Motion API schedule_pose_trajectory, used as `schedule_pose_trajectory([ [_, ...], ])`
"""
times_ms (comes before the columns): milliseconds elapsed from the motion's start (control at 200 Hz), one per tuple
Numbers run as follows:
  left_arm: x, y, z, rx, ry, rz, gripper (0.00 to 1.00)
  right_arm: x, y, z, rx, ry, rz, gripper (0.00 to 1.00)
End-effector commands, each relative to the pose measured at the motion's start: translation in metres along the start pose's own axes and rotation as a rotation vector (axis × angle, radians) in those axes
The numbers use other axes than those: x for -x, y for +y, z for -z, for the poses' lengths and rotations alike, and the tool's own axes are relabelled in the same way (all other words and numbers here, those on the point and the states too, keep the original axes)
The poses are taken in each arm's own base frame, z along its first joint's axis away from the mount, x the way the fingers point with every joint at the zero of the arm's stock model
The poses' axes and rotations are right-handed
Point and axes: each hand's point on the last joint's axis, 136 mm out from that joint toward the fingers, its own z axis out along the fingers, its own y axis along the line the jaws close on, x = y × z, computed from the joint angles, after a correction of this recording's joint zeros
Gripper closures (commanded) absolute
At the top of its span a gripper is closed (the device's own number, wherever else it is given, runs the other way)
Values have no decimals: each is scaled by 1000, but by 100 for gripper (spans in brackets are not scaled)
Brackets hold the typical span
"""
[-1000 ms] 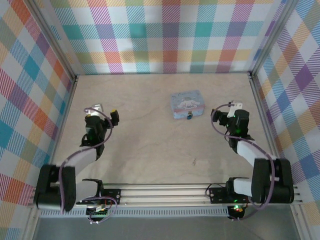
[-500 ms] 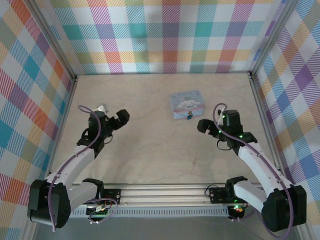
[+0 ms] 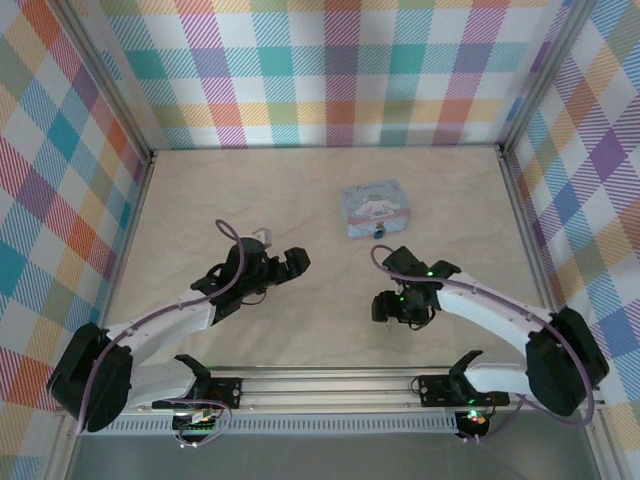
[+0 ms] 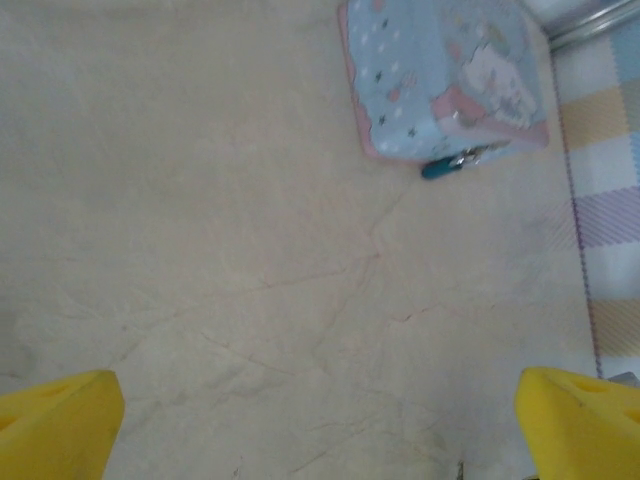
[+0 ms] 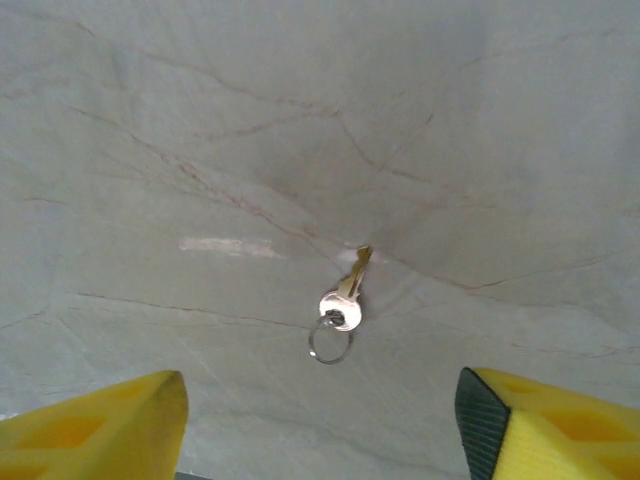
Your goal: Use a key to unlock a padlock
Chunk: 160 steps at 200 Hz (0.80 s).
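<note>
Key (image 5: pixel 345 295) w/ ring, flat on table (image 5: pixel 150 120), just ahead of R gripper (image 5: pixel 320 420), jaws apart, nothing gripped, L gripper (image 4: pixel 320 420) jaws wide, empty, padlock (image 4: pixel 450 166) touching front edge of tin box (image 4: pixel 440 80), apart from key.

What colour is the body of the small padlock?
Teal-blue; the padlock shows best in the left wrist view.

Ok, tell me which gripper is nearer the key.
Right. The right gripper hovers just above the key, which lies on the table centred ahead of its open fingers. The left gripper is well off to the key's left, aimed toward the tin box.
</note>
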Motion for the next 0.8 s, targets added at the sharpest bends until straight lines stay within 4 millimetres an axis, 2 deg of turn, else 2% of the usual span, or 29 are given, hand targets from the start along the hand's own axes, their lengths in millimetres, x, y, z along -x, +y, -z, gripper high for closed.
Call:
schedule_pose_trajectory([
  [0, 3, -12, -9, -22, -13, 8, 0, -7, 5, -5, -70, 47, 9, 33],
  [175, -1, -17, -16, -27, 7, -1, 0, -5, 3, -16, -155, 66, 36, 43],
  [795, 1, -15, -9, -6, -3, -23, 0, 0, -3, -30, -196, 62, 34, 64],
])
